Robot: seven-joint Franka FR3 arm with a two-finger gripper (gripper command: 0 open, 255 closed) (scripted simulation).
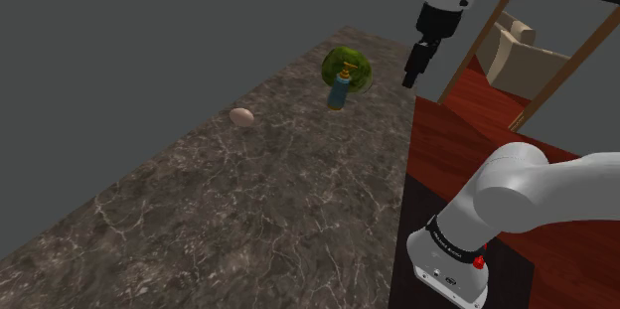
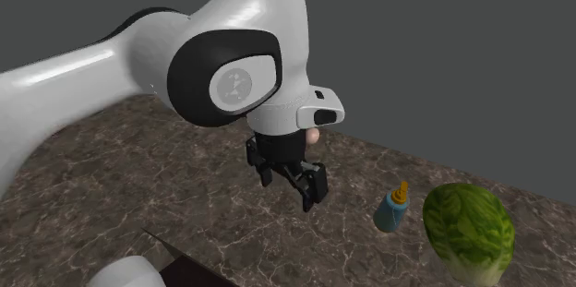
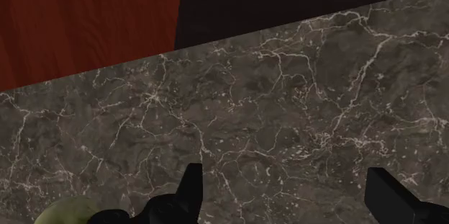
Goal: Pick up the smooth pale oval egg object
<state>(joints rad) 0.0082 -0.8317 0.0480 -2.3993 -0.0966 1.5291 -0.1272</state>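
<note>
fingers [image 3: 189, 190] spread over counter [image 3: 288, 114], egg [image 1: 241, 116] lying apart from blue bottle [image 1: 339, 93].

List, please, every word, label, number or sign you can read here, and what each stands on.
No text reads clearly.
Dark band on the arm's lowest joint: faint lettering, too small to read.
Round joint cap: pale emblem, blurred, no legible letters.
</note>
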